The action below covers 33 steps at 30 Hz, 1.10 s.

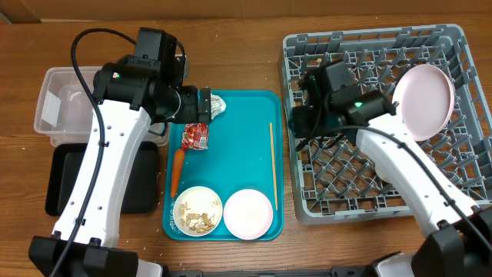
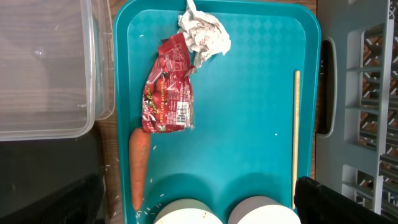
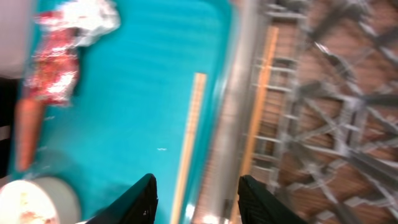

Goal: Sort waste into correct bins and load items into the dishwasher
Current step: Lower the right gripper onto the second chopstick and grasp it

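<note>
The right claw [image 3: 196,202] sits closest to the right wrist camera. It is spread apart and holds nothing, one side over the teal tray [image 3: 137,112] and the other over the edge of the dish rack [image 3: 336,106]. Just ahead of it, in line with the gap, the chopstick [image 3: 189,130] lies flat on the tray near the right rim. Its long axis runs almost straight away from the claw, roughly parallel to the rack's wall. The claw's closing line therefore crosses the stick squarely, and I judge that a descent with little wrist turn would suit. A second wooden stick [image 3: 258,106] seems to lie just inside the rack, though blur leaves that uncertain. Farther off, at the tray's far end, are the snack wrapper [image 3: 56,68] and the crumpled tissue [image 3: 90,15]. The left claw [image 1: 204,104] hangs beside those; I cannot tell whether it is apart or together. It is well apart from the chopstick, so the right arm is nearer.
</note>
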Each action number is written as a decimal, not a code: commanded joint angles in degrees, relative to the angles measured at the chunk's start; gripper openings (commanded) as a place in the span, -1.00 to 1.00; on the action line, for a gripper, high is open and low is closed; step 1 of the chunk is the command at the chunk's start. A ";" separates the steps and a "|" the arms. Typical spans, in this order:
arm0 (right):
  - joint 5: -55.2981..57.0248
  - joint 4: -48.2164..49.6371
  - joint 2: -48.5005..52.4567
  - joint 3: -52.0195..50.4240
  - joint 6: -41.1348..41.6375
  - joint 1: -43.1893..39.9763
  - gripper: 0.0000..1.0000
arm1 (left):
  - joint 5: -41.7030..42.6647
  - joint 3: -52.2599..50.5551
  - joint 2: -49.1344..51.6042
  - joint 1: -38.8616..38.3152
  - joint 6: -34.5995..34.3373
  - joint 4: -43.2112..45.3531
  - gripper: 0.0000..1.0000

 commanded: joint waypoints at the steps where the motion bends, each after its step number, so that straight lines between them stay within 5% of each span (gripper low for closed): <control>1: -3.37 1.09 -1.18 1.49 0.44 3.87 -0.11 | 0.42 1.09 -0.76 0.02 0.31 0.02 1.00; 14: 15.78 4.72 12.09 1.27 18.08 12.44 -0.12 | 0.42 1.09 -0.76 0.02 0.31 0.02 1.00; 33: 12.90 12.61 26.16 1.27 20.00 12.17 -0.12 | 0.42 1.09 -0.76 0.02 0.31 0.04 1.00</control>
